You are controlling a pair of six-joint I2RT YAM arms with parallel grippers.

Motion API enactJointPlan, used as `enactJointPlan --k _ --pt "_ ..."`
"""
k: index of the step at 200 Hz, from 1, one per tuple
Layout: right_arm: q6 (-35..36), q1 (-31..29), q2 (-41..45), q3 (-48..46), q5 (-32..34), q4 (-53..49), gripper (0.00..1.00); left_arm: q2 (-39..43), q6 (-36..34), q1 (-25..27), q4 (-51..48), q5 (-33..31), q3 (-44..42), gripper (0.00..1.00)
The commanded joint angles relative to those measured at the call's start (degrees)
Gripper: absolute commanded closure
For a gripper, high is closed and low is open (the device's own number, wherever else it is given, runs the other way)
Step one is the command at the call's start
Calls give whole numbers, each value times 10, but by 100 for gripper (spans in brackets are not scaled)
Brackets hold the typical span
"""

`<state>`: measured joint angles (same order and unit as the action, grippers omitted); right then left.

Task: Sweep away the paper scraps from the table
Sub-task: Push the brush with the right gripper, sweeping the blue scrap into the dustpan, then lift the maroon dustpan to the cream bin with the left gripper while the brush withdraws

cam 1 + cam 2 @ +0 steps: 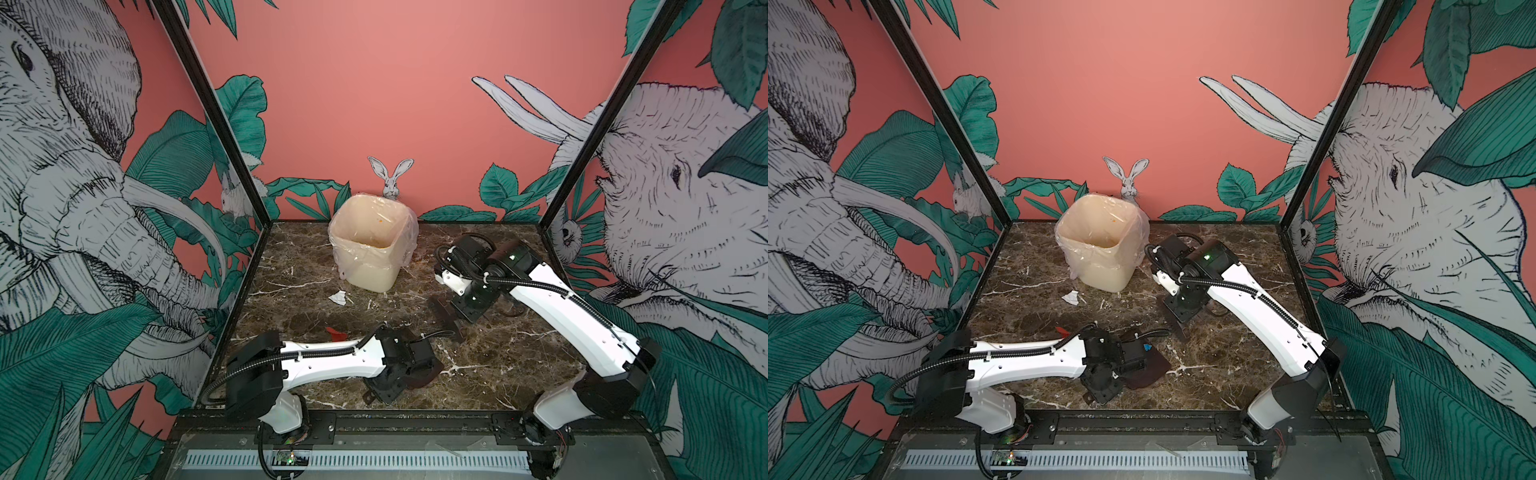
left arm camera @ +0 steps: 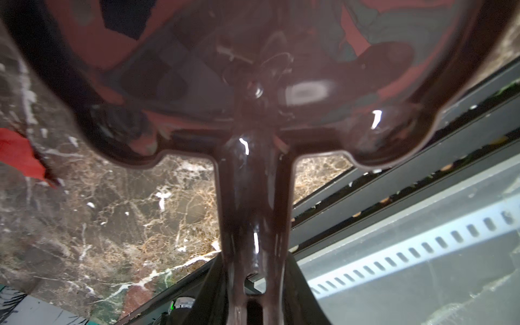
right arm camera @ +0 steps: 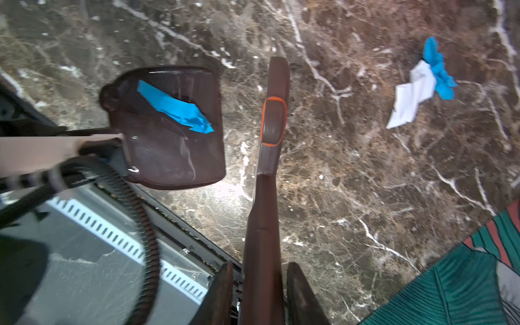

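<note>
paper scraps (image 3: 410, 95): thin, creased and judged near weightless. they look too limp and flat to pinch off the table (image 1: 498, 374) and are likely to flutter ahead of a fast stroke, so slow, low bristle strokes suit them better than any direct hold. the hold is on the tools: the left gripper (image 2: 254, 270) pinches the dustpan (image 2: 197, 70) by its handle, and the right gripper (image 3: 260, 270) pinches the brush (image 3: 264, 197) by its handle. both handles are glossy hard plastic, judged liable to twist under side load. positions from the bin (image 1: 374, 274): a white scrap (image 1: 337, 297) lies just in front of it on the left-arm side, and a red scrap (image 1: 336, 332) lies farther in front, beside the left arm. view differences: only the right wrist view shows a blue scrap (image 3: 174, 108) lying whole inside the dustpan, and a white-and-blue pair (image 3: 439, 70) touching on bare marble beyond the brush. both top views miss that pair, presumably behind the right arm. the left wrist view shows the pan's handle end from above, not its contents. the bin's interior shows only in both top views.
</note>
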<state>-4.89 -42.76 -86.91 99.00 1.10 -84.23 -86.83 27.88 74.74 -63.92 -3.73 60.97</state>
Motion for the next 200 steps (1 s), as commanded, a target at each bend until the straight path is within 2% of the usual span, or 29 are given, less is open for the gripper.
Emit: enactJointPlan --k 1,48,114,160,200 --pt "-12 27 41 -10 32 4 100 46 10 -2 -10 -56 10 100" --pt "-21 56 78 -51 5 32 100 106 11 -1 -26 -142 33 100" --pt "-31 58 123 -114 -39 69 100 137 16 -1 -124 -180 138 100" --pt "-24 60 117 -105 -55 69 100 150 51 -10 -223 -206 219 100" --pt "-16 61 106 -87 -74 71 100 159 67 -40 -304 -211 294 100"
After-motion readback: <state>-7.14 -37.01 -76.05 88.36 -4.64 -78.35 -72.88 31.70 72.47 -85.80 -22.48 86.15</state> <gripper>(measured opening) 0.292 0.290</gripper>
